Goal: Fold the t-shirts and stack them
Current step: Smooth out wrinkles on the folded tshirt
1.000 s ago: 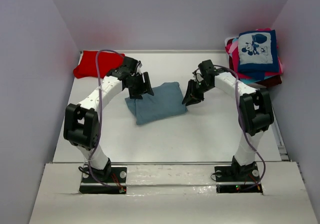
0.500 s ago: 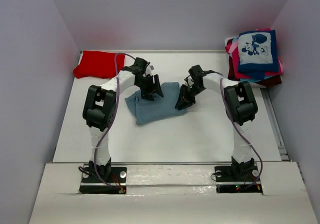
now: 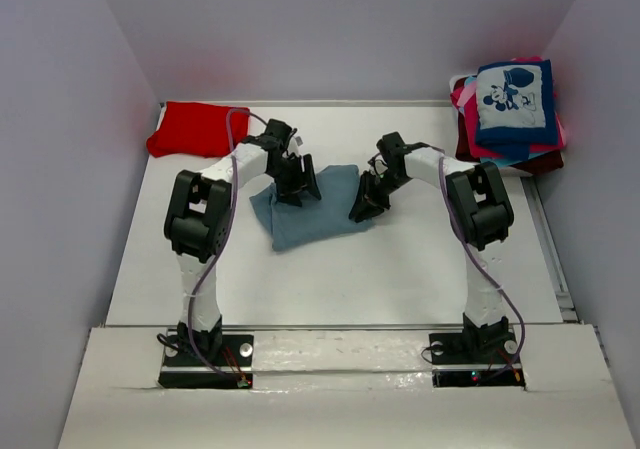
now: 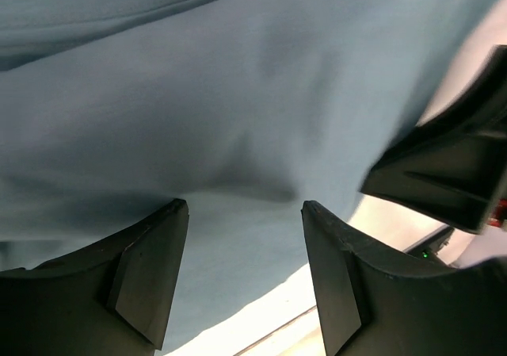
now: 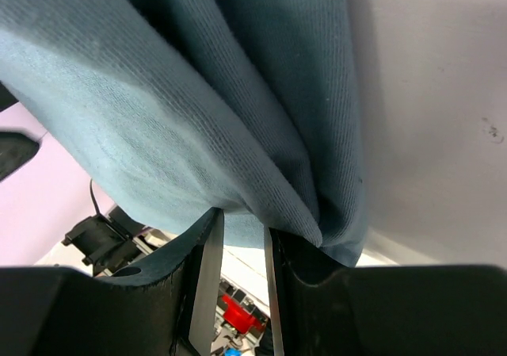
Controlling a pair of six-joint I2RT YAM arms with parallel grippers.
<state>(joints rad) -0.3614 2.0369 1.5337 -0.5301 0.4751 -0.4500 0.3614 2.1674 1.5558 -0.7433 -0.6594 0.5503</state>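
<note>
My right gripper (image 5: 242,241) rests on a soft, ribbed fold of grey-blue t-shirt (image 5: 198,94); my left gripper (image 4: 245,221) hovers spread above it.

Counts on the one table (image 3: 400,269)
One grey-blue t-shirt (image 3: 318,221), one red t-shirt (image 3: 195,129), one mixed stack (image 3: 512,104); two grippers: left gripper (image 3: 300,185), right gripper (image 3: 363,204).

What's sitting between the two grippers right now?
Only the grey-blue t-shirt: in the top view it spans the gap from the left gripper to the right gripper, which rests at its edge in the right wrist view.
</note>
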